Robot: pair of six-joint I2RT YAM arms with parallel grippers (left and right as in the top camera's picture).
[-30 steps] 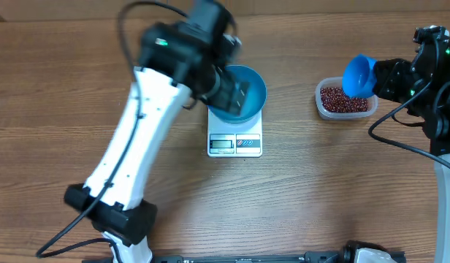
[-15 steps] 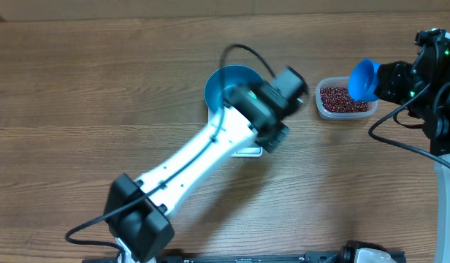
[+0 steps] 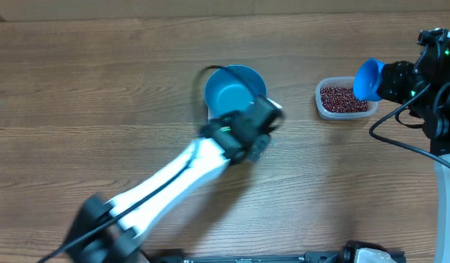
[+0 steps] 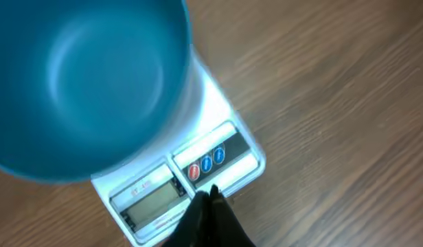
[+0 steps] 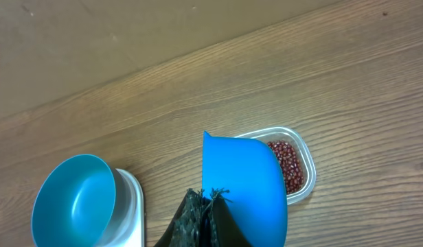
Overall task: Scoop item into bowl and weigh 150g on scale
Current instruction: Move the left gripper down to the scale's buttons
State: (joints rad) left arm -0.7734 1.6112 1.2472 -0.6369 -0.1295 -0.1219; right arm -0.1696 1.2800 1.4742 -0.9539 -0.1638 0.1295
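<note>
The bright blue bowl (image 3: pixel 232 86) (image 4: pixel 88 75) (image 5: pixel 73 200) stands on the white scale (image 4: pixel 222 116) (image 5: pixel 132 206), and its inside is bare. My left gripper (image 3: pixel 248 135) (image 4: pixel 210 197) is shut on nothing, its tips just in front of the scale's buttons (image 4: pixel 206 163). In the overhead view my left arm hides most of the scale. The red-brown beans (image 3: pixel 343 98) (image 5: pixel 288 165) lie in a clear tub (image 3: pixel 321 107) (image 5: pixel 302 147) at the right. My right gripper (image 3: pixel 391 78) (image 5: pixel 210 204) is shut on the handle of a small blue scoop (image 3: pixel 367 79) (image 5: pixel 246 180), held above the tub's right end.
The scale's display (image 4: pixel 153 199) sits left of the buttons, too blurred to read. My right arm and its cables (image 3: pixel 429 109) stand along the right edge. Bare wooden tabletop (image 3: pixel 79 88) lies all around.
My left arm swung off the bowl, out to the right, then back over the scale's front, and its gripper shut. My right gripper drifted slightly right with the scoop.
</note>
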